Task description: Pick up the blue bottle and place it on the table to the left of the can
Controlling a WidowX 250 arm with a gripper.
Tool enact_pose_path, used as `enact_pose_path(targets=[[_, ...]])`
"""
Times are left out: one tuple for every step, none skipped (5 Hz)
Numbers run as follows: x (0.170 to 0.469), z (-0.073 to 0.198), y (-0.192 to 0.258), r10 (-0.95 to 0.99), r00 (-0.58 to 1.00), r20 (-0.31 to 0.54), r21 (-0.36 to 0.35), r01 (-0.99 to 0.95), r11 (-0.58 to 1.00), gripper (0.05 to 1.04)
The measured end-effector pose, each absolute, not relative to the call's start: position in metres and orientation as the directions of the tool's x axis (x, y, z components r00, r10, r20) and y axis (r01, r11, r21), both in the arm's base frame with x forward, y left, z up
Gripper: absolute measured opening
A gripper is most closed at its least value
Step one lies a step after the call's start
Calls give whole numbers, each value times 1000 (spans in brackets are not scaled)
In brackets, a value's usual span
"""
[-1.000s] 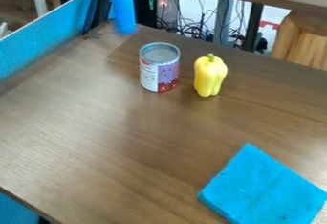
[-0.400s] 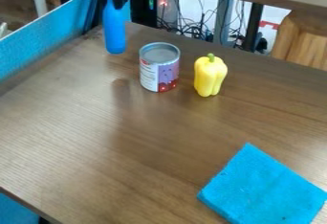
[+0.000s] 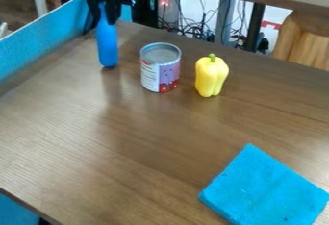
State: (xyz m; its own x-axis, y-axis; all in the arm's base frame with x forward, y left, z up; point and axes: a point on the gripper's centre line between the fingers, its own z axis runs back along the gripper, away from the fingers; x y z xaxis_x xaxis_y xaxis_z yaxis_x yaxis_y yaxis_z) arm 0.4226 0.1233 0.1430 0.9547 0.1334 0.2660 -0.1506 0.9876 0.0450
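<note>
End effector at upper left, clamped around upper part of upright long blue object. Since the earlier frames, both have shifted down and a bit left in the view, from the far edge of the worktop to a spot left of the can. Object's lower end is now at or just above the surface; can't tell if it touches. Can is upright, unmoved; yellow pepper is unmoved just right of it, not touching; blue cloth lies at lower right, same as before. Judging by the downward shift, probably a set-down beside the can, nearly at surface level, with release not yet done.
</note>
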Motion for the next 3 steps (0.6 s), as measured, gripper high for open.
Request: enact_pose_path(targets=[[422, 137, 124, 132, 955, 265, 52, -151, 987, 370], [422, 136, 124, 137, 955, 262, 50, -155, 987, 434], [420, 130, 124, 156, 958, 241, 45, -172, 984, 757]])
